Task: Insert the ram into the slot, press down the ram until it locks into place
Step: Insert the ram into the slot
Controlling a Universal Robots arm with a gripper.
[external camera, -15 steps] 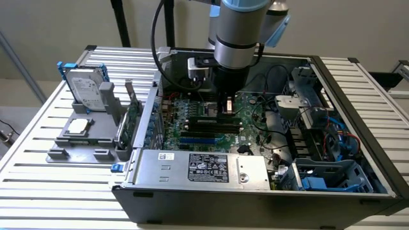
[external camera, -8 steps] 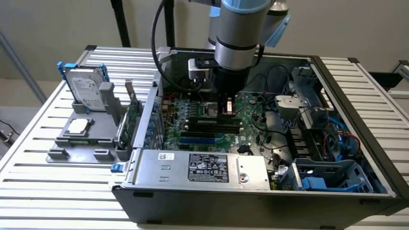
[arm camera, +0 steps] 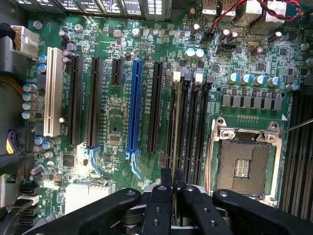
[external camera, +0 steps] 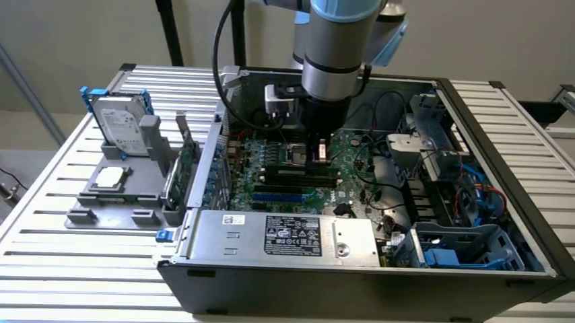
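My gripper [arm camera: 173,172] hangs over the green motherboard [arm camera: 112,122], its two black fingers [arm camera: 166,177] close together. Between them runs the ram [arm camera: 175,122], seen edge-on as a thin pale strip. It lies along the slot [arm camera: 170,112], the outermost of several parallel black memory sockets [arm camera: 193,127] with white latches at their far ends. How deep the stick sits I cannot tell. In the exterior view the gripper [external camera: 319,160] reaches down inside the open computer case, just above the black sockets [external camera: 297,176].
A blue connector [arm camera: 133,105], black expansion sockets and a white one [arm camera: 53,98] lie beside the memory sockets; the CPU socket [arm camera: 247,164] is on the other side. The case holds a power supply [external camera: 287,232], cables and drive bays [external camera: 449,175]. A hard drive [external camera: 121,124] stands outside on a grey fixture.
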